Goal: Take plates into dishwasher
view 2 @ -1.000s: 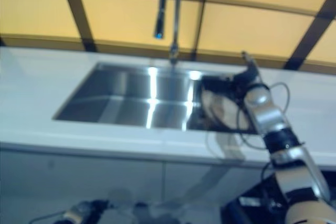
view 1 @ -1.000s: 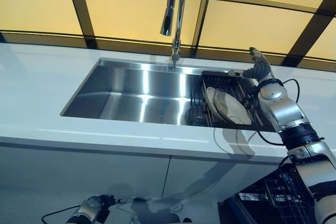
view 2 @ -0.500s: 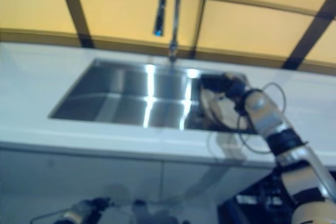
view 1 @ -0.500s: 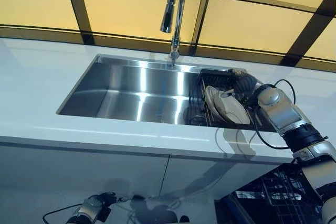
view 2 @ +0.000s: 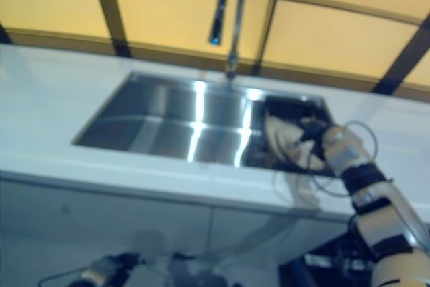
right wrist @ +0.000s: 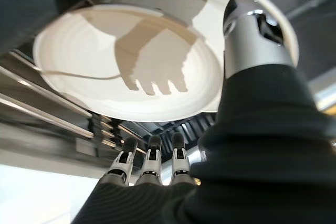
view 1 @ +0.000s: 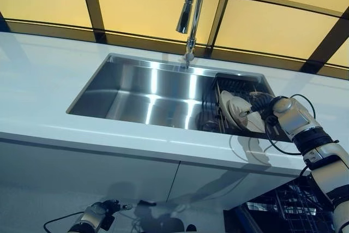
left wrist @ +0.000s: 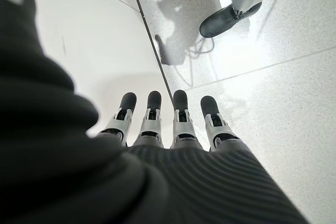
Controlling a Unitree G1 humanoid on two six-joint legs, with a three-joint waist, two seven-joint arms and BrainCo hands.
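Nowhere legible print; right hand (right wrist: 252,103) fingers (right wrist: 150,161) straight beside plates (right wrist: 131,66); left hand (left wrist: 173,150) fingers straight, down low.

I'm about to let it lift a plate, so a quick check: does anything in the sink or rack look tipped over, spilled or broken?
Nothing stands out. The plates lean in the dark rack at the sink's right end, with no visible cracks or spills. The right hand is at the plates; the left hand hangs low, open.
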